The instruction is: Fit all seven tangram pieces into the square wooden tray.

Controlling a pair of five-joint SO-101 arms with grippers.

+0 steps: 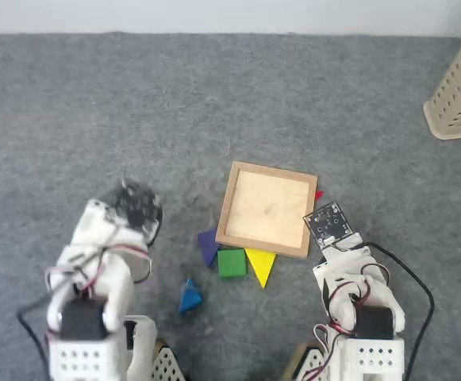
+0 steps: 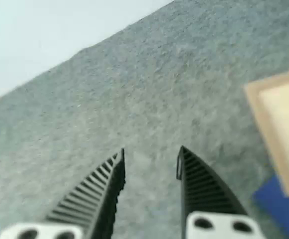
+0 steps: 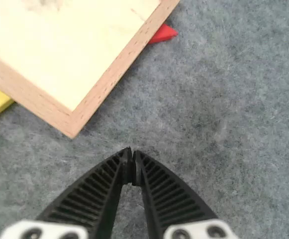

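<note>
While the left gripper (image 2: 151, 151) hung spread over carpet (image 2: 159, 94), the right gripper (image 3: 133, 153) sat clenched empty beside the wooden tray (image 3: 113, 74).

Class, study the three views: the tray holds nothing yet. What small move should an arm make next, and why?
Probably swing the left gripper toward the purple-blue piece by the tray corner: its jaws stand open over bare carpet, that piece lies near, and the right gripper is shut.
</note>
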